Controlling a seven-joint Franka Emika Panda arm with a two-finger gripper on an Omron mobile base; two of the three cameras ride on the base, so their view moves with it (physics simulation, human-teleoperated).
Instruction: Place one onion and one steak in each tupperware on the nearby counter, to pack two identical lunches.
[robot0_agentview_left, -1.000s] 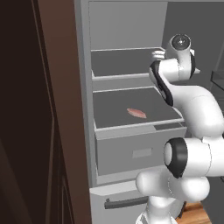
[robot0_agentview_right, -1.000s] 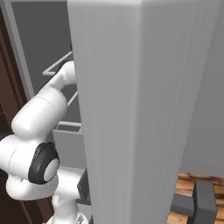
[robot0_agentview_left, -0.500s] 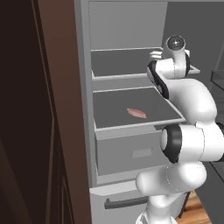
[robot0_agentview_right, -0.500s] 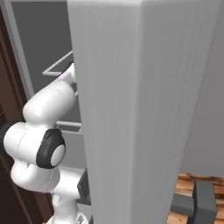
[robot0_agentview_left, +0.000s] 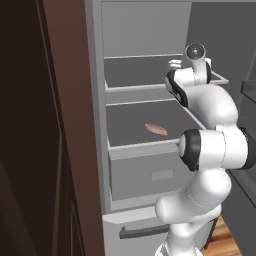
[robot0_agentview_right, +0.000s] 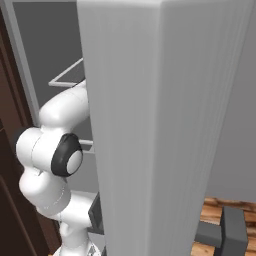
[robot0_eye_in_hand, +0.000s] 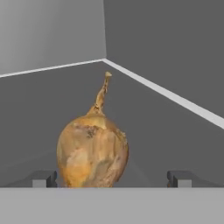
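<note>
A golden-brown onion (robot0_eye_in_hand: 92, 153) with a long dry stem stands upright on the grey shelf (robot0_eye_in_hand: 166, 131), close in front of the hand. My gripper (robot0_eye_in_hand: 111, 178) is open, one fingertip (robot0_eye_in_hand: 43, 178) on each side of the onion's base and apart from it. My arm (robot0_agentview_left: 207, 102) reaches into the fridge's upper shelf (robot0_agentview_left: 135, 72). A pink steak (robot0_agentview_left: 156, 129) lies flat on the shelf below (robot0_agentview_left: 130, 125). The tupperware and the counter are out of view.
The open grey fridge door (robot0_agentview_right: 160, 125) stands close on the right. A closed drawer (robot0_agentview_left: 150, 175) sits under the steak's shelf. A dark brown cabinet side (robot0_agentview_left: 55, 130) bounds the fridge on the left. The shelf's back corner (robot0_eye_in_hand: 104, 59) lies beyond the onion.
The arm has pushed further into the upper shelf, its elbow rising and the hand shifting slightly left. The steak has not moved and the gripper has stayed open.
</note>
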